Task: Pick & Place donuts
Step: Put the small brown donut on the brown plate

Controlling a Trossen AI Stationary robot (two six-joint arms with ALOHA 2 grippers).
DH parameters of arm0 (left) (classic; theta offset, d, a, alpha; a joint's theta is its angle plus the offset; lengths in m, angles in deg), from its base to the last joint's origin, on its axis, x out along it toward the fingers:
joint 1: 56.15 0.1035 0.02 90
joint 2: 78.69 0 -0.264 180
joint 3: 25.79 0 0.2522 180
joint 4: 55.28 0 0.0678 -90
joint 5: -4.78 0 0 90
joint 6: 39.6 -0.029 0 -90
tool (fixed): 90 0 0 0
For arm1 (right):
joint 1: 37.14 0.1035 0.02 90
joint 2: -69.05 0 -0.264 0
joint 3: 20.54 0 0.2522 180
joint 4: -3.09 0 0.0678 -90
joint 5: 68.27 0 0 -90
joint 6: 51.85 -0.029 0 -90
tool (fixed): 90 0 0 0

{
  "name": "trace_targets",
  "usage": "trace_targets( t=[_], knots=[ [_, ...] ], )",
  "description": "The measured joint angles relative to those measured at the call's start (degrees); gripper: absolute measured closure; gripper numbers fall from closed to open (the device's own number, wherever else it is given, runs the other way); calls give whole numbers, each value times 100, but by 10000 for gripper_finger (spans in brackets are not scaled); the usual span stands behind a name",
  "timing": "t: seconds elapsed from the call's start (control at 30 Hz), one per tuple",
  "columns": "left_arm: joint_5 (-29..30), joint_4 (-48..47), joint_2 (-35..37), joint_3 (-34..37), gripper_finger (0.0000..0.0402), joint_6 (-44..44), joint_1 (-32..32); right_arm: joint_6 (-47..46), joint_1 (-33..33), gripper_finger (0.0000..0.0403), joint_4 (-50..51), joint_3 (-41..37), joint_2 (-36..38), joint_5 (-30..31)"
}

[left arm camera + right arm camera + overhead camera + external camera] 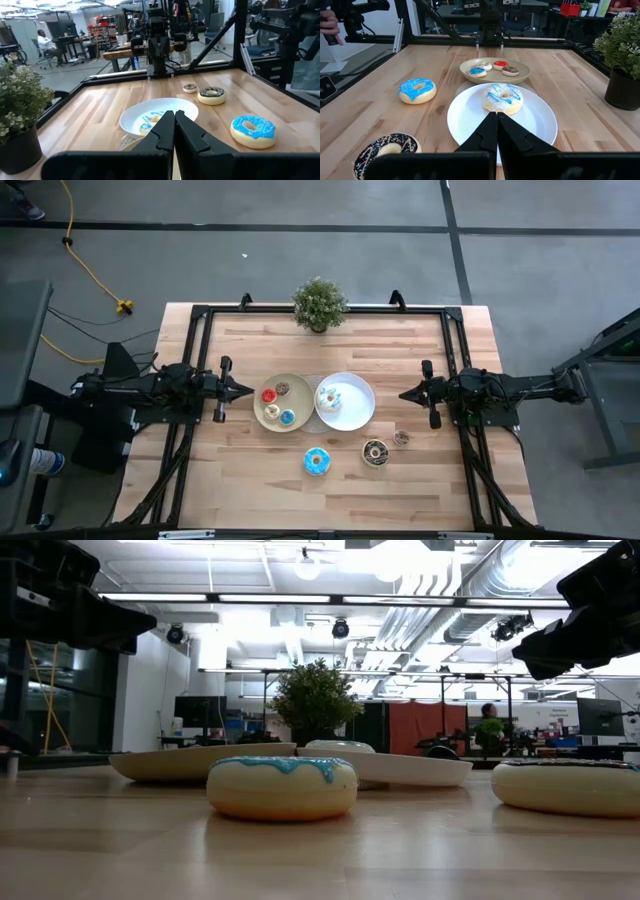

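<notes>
Wooden worktop carries a beige plate with four small donuts, a white plate with one blue-drizzled donut, and three donuts lying loose: a blue-iced donut, a dark sprinkled donut and a small brown donut. We find the left gripper hanging beside the beige plate and the right gripper beside the white plate, each with fingers pressed together and holding nothing. We judge a pick to be in hand: one arm must spread its fingers, descend over a loose donut, pinch it and carry it to a plate.
</notes>
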Motion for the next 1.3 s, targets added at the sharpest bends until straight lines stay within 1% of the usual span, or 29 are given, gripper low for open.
trace_targets(
  t=[0.17,0.37,1.03,1.07,1.2,1.3],
  knots=[
    [8,0,0,0,402,2,0,2,-1,402,0,0,0,0],
    [211,4,0,0,401,2,0,2,-2,402,-1,0,0,0],
    [209,22,0,0,401,4,-2,13,-2,402,0,0,0,0],
    [208,22,0,0,401,4,-2,158,-2,402,-1,0,0,4],
    [208,24,0,0,401,4,-2,1327,-2,402,0,0,0,168],
    [205,24,0,0,401,5,-2,1488,-2,402,-2,0,0,306]
  ],
)
